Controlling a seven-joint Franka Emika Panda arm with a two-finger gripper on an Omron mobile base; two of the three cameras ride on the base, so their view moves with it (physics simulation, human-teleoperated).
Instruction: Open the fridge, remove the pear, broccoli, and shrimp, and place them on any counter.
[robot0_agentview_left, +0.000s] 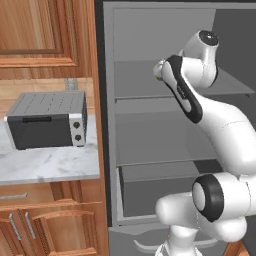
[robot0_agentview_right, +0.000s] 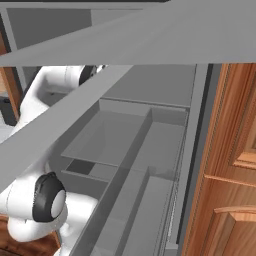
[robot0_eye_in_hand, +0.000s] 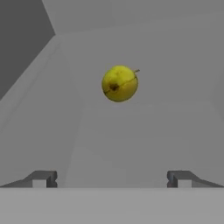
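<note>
The fridge (robot0_agentview_left: 165, 135) stands open, its grey shelves and a lower drawer showing. My arm reaches in onto an upper shelf. In the hand view the pear (robot0_eye_in_hand: 120, 83), a small rounded yellow-green fruit with a thin stem, lies on the grey shelf ahead of my gripper (robot0_eye_in_hand: 111, 179). The gripper is open, its two dark fingertips (robot0_eye_in_hand: 43, 178) set wide apart with nothing between them and well short of the fruit. A sliver of green shows beside the hand (robot0_agentview_left: 159, 70) in the left base view. The broccoli and the shrimp are out of view.
Left of the fridge, a grey toaster oven (robot0_agentview_left: 47, 120) sits on the white marble counter (robot0_agentview_left: 50, 162), above brown cabinets with bar handles. The open fridge door (robot0_agentview_right: 150, 165), with its inner bins, stands close on the right. Wooden panels (robot0_agentview_right: 235, 150) lie beyond it.
</note>
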